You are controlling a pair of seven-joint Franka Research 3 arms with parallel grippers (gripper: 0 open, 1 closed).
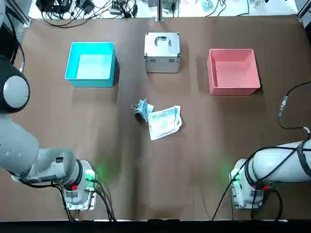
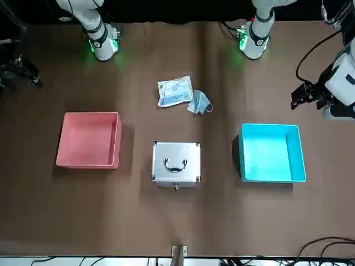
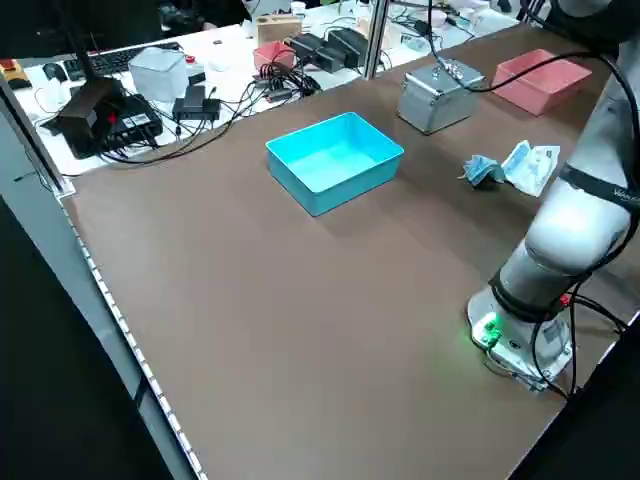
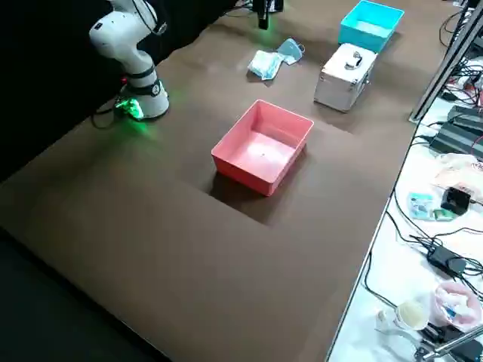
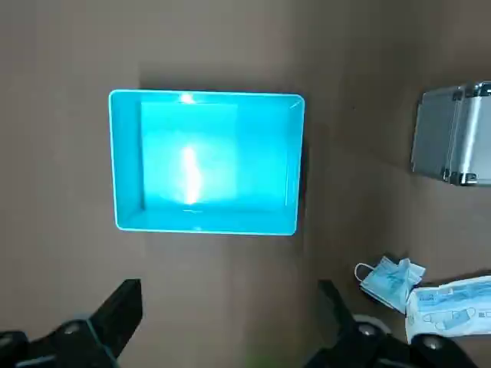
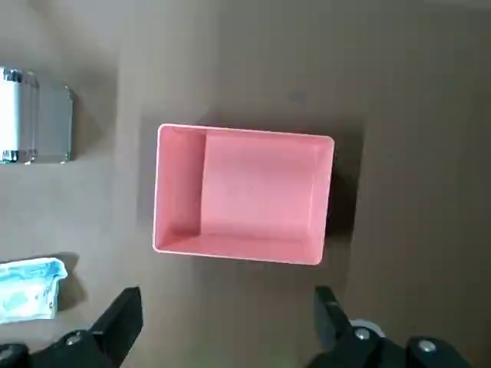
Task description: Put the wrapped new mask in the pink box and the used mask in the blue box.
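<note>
The wrapped new mask (image 1: 165,122) lies flat at the table's middle. The bunched used mask (image 1: 142,109) touches its far-left corner. At the far left stands the blue box (image 1: 91,65), with nothing in it, and at the far right the pink box (image 1: 233,73), with nothing in it either. My left gripper (image 5: 229,295) hangs open high over the table, just nearer than the blue box (image 5: 207,161). My right gripper (image 6: 226,297) hangs open high up, just nearer than the pink box (image 6: 253,192). Neither gripper holds anything.
A silver metal case (image 1: 162,52) with a handle stands between the two boxes at the far middle. Both arm bases (image 1: 80,187) (image 1: 248,187) sit at the near edge. Cables and desk clutter (image 1: 82,9) lie beyond the far edge.
</note>
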